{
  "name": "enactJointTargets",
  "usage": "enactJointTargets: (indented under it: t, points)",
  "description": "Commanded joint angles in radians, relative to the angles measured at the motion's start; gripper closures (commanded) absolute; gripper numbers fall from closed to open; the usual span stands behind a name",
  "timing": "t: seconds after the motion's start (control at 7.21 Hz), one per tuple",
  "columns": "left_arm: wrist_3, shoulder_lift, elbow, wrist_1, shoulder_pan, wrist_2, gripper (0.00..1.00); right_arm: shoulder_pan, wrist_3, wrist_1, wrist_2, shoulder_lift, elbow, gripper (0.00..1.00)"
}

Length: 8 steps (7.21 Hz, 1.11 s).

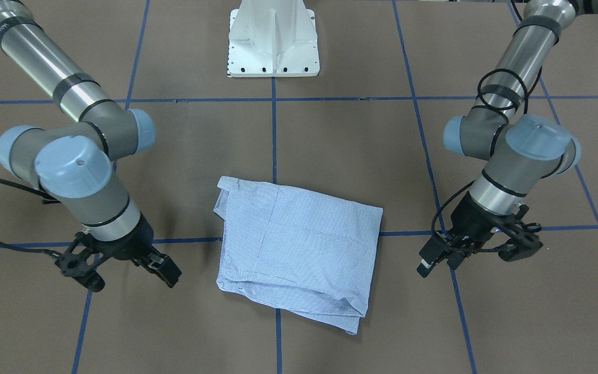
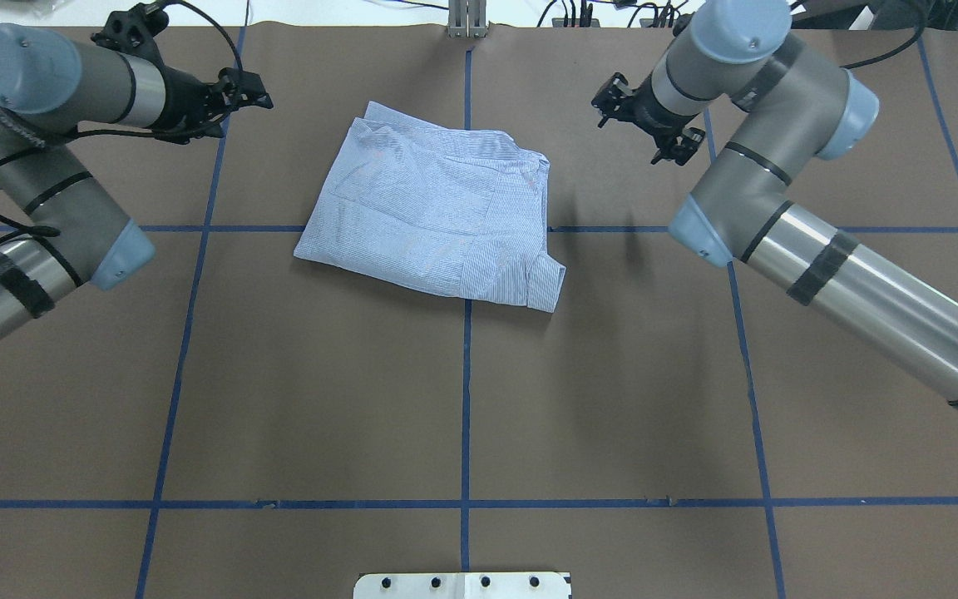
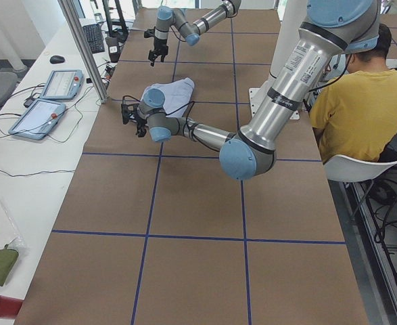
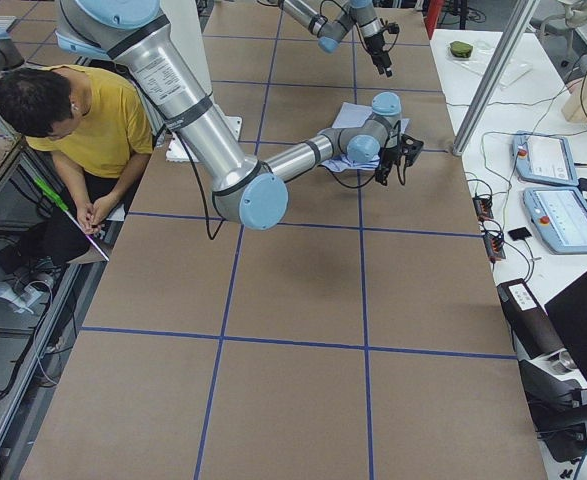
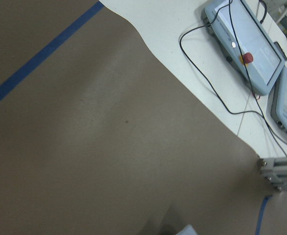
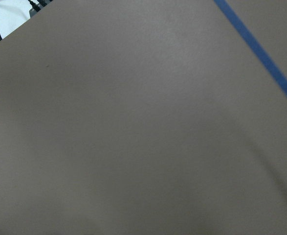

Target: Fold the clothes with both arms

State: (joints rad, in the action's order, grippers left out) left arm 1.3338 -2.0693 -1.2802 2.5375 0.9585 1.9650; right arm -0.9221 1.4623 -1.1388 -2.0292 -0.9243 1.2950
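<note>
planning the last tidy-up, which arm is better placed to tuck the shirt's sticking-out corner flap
Probably right: the flap lies nearer the right gripper; the left gripper is across the shirt.

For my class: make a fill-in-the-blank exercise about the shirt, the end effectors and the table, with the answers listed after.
The shirt on the table is ___ into a compact rectangle.
The left end effector and the right end effector both hold ___.
The tape lines on the table are ___.
Beside the table sits a person in a ___ top.
Missing words: folded; nothing; blue; yellow.
</note>
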Motion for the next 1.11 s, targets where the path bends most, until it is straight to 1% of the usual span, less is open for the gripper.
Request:
enactJointTargets:
  t: [0.0, 0.14, 0.28, 0.42, 0.56, 0.69, 0.83, 0.97]
  points:
    - [-0.349, 0.177, -0.121, 0.001, 0.098, 0.104, 0.02, -0.195, -0.364, -0.001, -0.225, -0.164, 0.059, 0.0]
    - [-0.581, 0.275, -0.161, 0.0, 0.19, 0.194, 0.02, -0.275, -0.546, -0.002, -0.28, -0.235, 0.064, 0.0]
    - [-0.76, 0.329, -0.16, -0.003, 0.297, 0.31, 0.01, -0.317, -0.7, -0.002, -0.29, -0.333, 0.087, 0.0]
    - [-0.869, 0.368, -0.165, -0.026, 0.378, 0.336, 0.01, -0.375, -0.908, -0.004, -0.292, -0.42, 0.093, 0.0]
    - [-1.009, 0.42, -0.185, -0.084, 0.399, 0.339, 0.01, -0.438, -1.104, -0.006, -0.292, -0.505, 0.09, 0.0]
    - [-1.139, 0.425, -0.185, -0.173, 0.445, 0.331, 0.01, -0.493, -1.211, -0.007, -0.295, -0.554, 0.093, 0.0]
    - [-1.28, 0.425, -0.194, -0.265, 0.532, 0.336, 0.01, -0.553, -1.284, -0.01, -0.378, -0.597, 0.081, 0.0]
    - [-1.417, 0.426, -0.241, -0.433, 0.601, 0.331, 0.01, -0.608, -1.36, -0.048, -0.429, -0.626, 0.099, 0.0]
